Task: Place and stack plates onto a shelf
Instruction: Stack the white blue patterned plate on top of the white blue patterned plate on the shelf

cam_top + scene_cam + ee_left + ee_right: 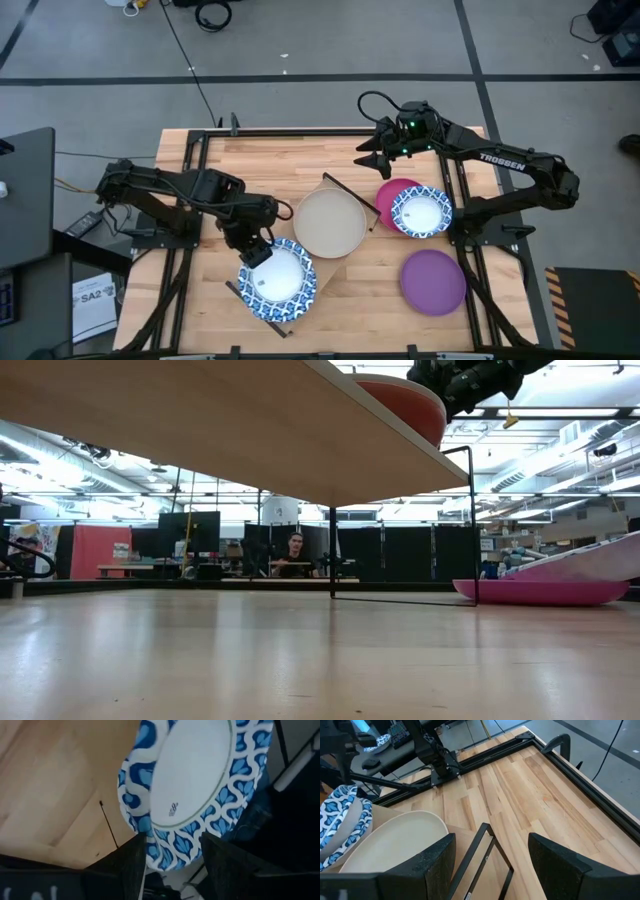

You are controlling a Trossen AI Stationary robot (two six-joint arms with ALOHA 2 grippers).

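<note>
The shelf (338, 268) lies slantwise across the table's middle; the low view shows its underside (200, 420). On it rest a beige plate (330, 222) and, at its near end, stacked blue-rimmed plates (277, 280). My left gripper (258, 250) is open over that stack's far-left rim (170, 855). The beige plate's orange underside (405, 405) overhangs the shelf edge in the low view. My right gripper (372, 160) hovers open and holds nothing near the shelf's far end (492, 865). Another blue-rimmed plate (421, 212) leans on a magenta plate (392, 190). A purple plate (433, 282) lies flat on the table. My left gripper points down at the top blue-rimmed plate's rim (172, 851), with one finger (132, 865) on either side of that stretch of rim. Whether the fingers touch the plate I cannot tell. The plate lies tilted on the stack.
Black frame rails (200, 200) run along the table's left, far and right sides. The shelf's thin black rods (332, 550) stand on the tabletop. Bare wood lies at the far middle (520, 785). A person (295, 555) sits far behind the table.
</note>
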